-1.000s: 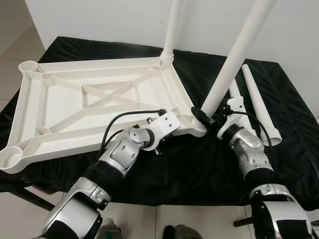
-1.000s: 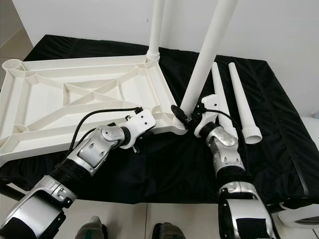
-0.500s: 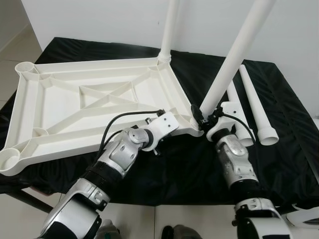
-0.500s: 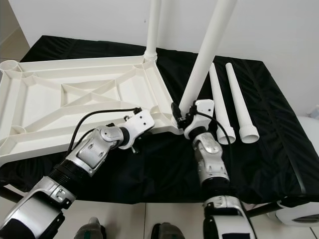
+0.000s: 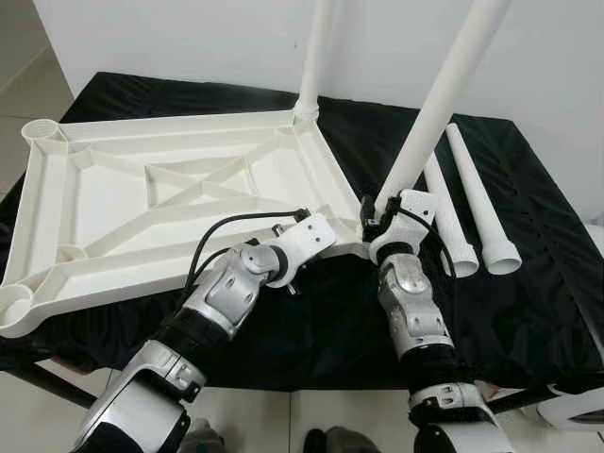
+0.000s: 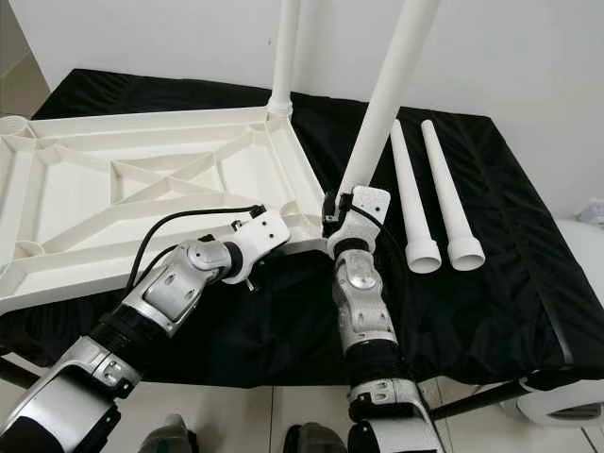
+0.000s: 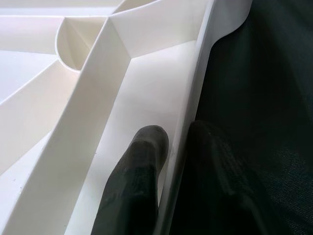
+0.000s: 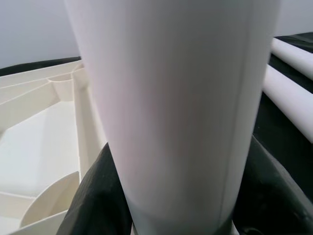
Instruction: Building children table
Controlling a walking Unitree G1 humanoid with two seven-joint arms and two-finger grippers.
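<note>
While the left end effector (image 7: 168, 161) pinches the upturned tabletop's (image 5: 142, 203) near rim at frame centre, the right end effector (image 5: 376, 212) clasps a leaning white leg (image 5: 439, 99) at its corner socket.

A black cloth (image 5: 528, 283) covers a work surface and hangs over its near edge, lying in soft wrinkles toward the right side. Behind it rises a plain white wall (image 5: 189, 38). Pale tiled floor (image 5: 33, 90) shows at the far left beside the cloth, and more pale floor (image 6: 302, 415) lies below the near edge. A dark bar of the stand (image 6: 472, 401) slants out from under the cloth at the lower right, and another dark bar (image 5: 42, 382) shows under the lower left edge. A rounded white object (image 6: 566, 401) with a dark band sits on the floor at the lower right corner.
</note>
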